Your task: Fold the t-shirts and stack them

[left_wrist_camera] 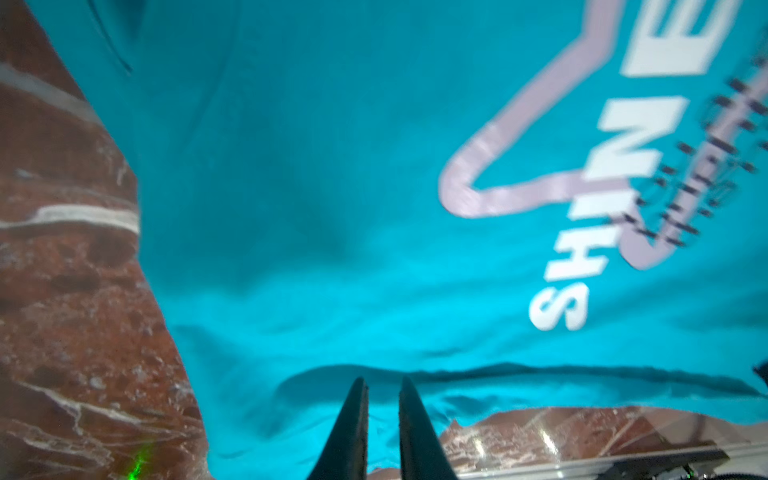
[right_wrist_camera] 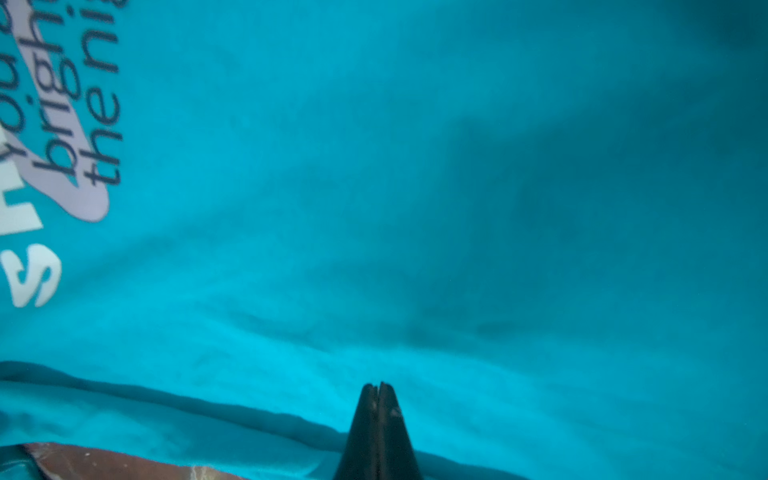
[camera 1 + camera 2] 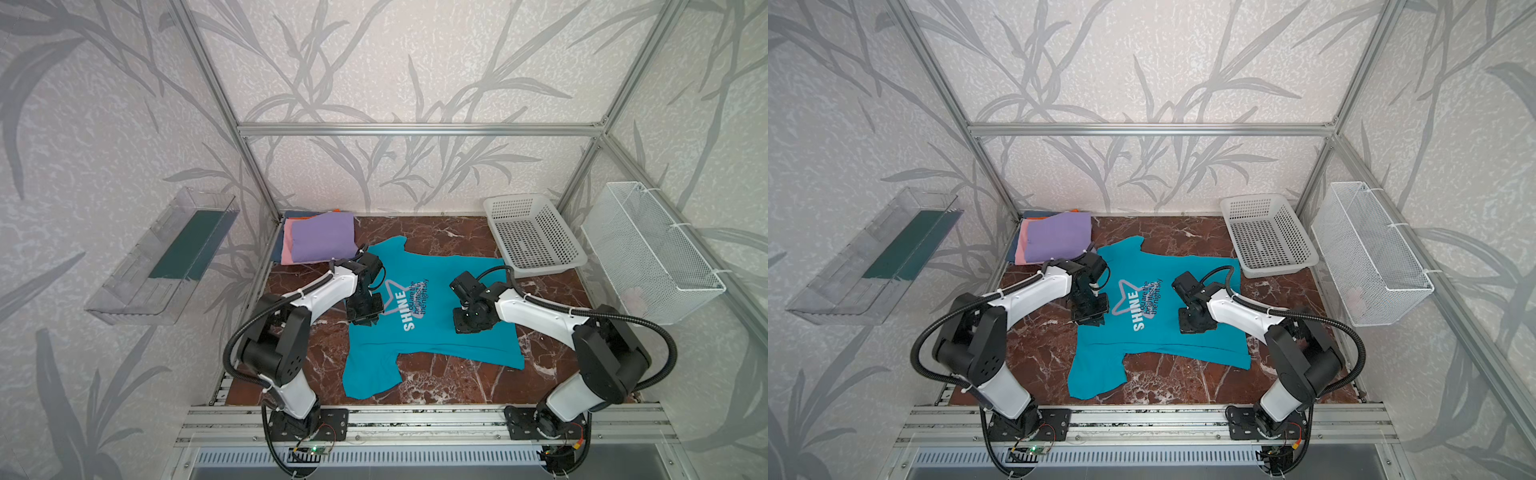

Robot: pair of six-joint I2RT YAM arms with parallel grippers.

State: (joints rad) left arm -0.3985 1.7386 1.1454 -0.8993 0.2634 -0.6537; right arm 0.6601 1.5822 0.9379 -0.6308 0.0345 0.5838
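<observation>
Red-brown marble tabletop [image 3: 436, 232] under leaf-patterned walls [image 3: 374, 62] bears teal tee [image 3: 432, 336]; left tool [image 1: 382, 384] narrowly parted, right tool [image 2: 378, 386] clenched.

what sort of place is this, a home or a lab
Probably a robot lab cell: an aluminium frame encloses the marble-look table, with left arm and right arm bolted to a rail.

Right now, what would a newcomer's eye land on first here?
The teal SHINE t-shirt spread mid-table, with the left gripper slightly open and the right gripper shut low over it. Behind it, a folded stack far left, lilac tee on top, and a white perforated basket far right.
</observation>
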